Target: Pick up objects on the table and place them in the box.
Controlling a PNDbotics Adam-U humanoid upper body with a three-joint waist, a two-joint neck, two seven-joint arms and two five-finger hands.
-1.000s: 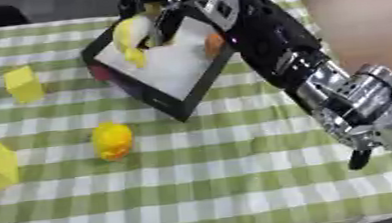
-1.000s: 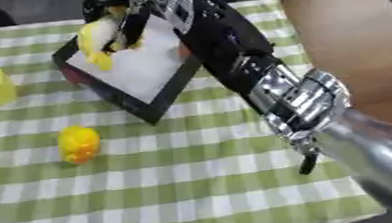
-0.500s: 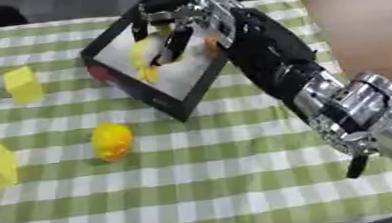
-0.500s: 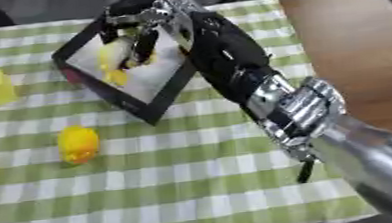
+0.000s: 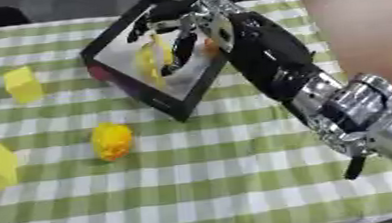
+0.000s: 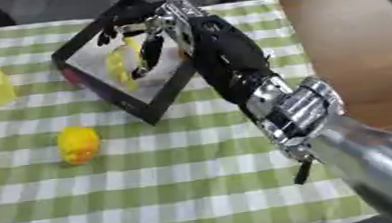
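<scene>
Since a second ago the banana (image 5: 150, 62) has left the fingers (image 5: 184, 52) and dropped lower inside the box (image 5: 178, 110); it now lies between them, right by the thumb. Right hand (image 5: 195, 31) hangs over the box, fingers spread and released, grasping nothing. Something small and orange (image 5: 209, 46) shows just right of the fingers. Well below them on the checked desk (image 5: 240, 180) lies a yellow duck (image 5: 111, 140). Far to their left sit two yellow blocks (image 5: 23, 84), one nearer the desk's edge.
</scene>
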